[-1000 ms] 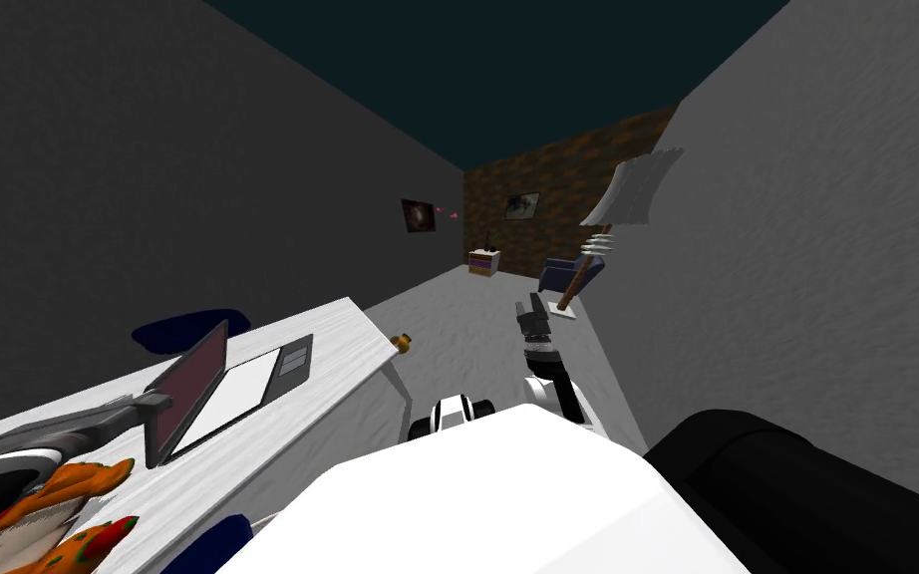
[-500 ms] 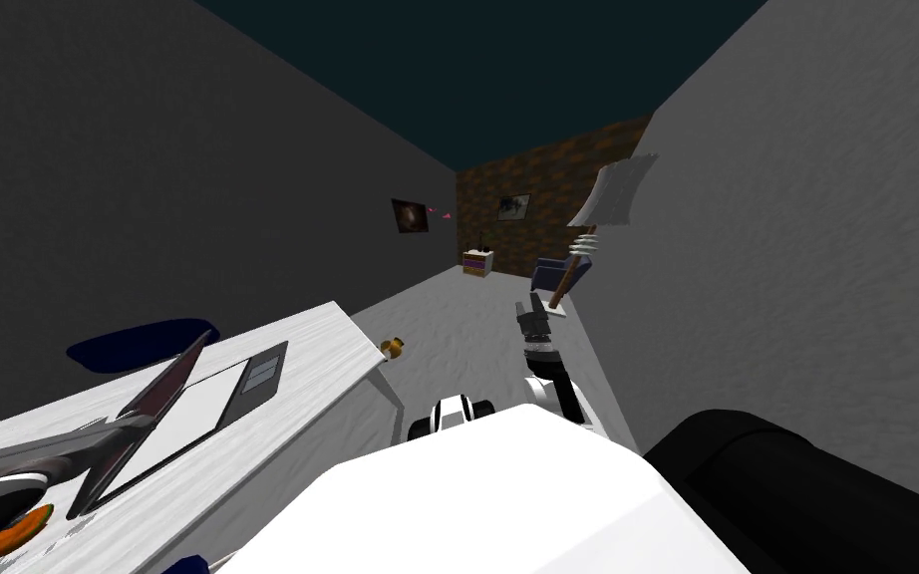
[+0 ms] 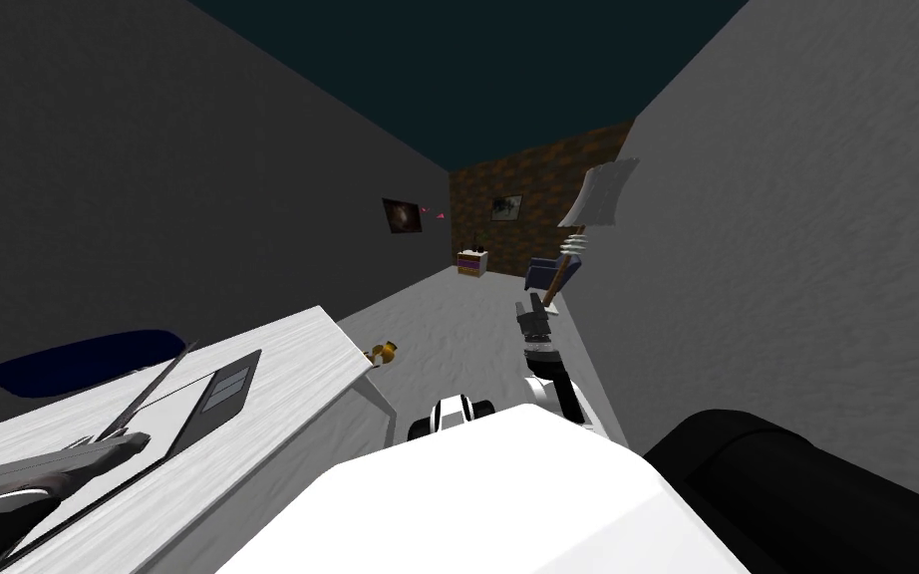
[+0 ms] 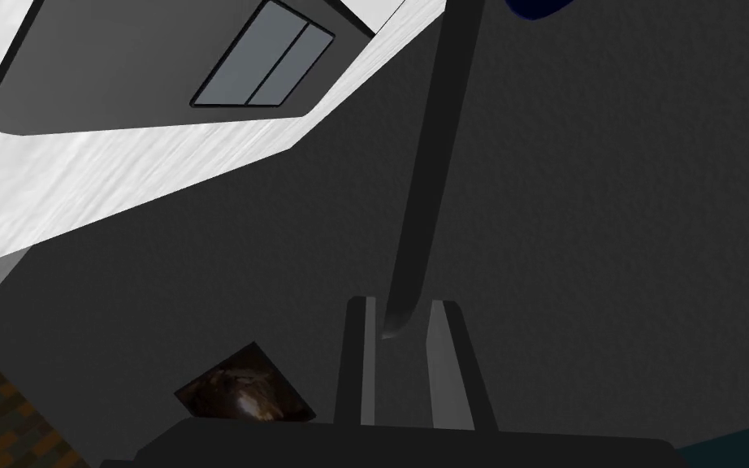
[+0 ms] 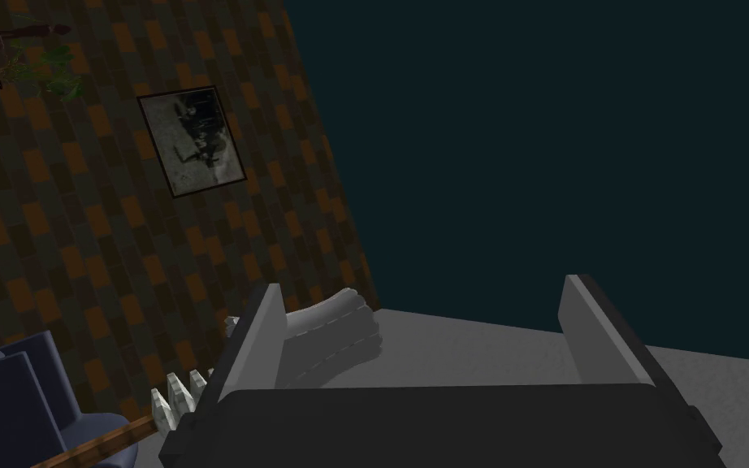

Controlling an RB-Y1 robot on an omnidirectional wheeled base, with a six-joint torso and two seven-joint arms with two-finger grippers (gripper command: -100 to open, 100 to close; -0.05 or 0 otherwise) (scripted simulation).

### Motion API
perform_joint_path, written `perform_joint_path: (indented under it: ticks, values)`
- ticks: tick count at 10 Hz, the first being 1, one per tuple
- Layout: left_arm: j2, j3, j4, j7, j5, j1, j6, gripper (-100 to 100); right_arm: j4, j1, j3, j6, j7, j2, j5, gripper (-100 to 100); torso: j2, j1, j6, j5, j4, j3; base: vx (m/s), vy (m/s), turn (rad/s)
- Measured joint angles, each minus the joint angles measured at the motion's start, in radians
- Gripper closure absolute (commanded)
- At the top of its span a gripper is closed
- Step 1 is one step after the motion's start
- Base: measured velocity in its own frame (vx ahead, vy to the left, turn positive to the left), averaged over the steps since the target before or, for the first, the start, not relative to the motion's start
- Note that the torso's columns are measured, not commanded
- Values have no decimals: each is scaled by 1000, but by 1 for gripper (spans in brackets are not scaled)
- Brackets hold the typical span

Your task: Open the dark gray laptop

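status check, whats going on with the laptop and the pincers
Left pincer shut on laptop lid edge. Lid raised off base, trackpad showing. Right pincer open, off to the side of the desk. No obstruction seen by the lid.

Left end effector (image 4: pixel 401 302) tight on lid (image 4: pixel 434 162); right end effector (image 5: pixel 422 282) spread.

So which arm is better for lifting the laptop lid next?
Left. The left gripper is shut on the edge of the laptop lid, right at the white desk. The right gripper is open, holds nothing, and sits out over the floor, away from the desk.
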Motion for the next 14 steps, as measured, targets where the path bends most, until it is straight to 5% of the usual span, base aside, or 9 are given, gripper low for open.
perform_joint_path:
  ticks: [2,3,12,13,14]
  values:
    - [-15,-4,-3,-11,-23,-5,16,100,0,0,0,0,0,0,0,0,3,1,0,0,1,2,-27,-1,-110]
    - [-40,-14,17,-29,-55,-34,32,-100,0,0,0,0,0,0,0,0,3,2,0,2,0,2,-14,-19,27]
    - [146,17,-32,14,94,80,34,-100,0,0,0,0,0,0,0,0,1,-1,0,1,0,1,20,-20,48]
    - [149,18,-33,15,96,81,34,0,0,0,0,0,0,0,0,0,1,0,0,1,0,1,0,0,0]
    - [148,18,-33,15,96,81,34,0,0,0,0,0,0,0,0,0,1,1,0,1,0,1,0,0,0]
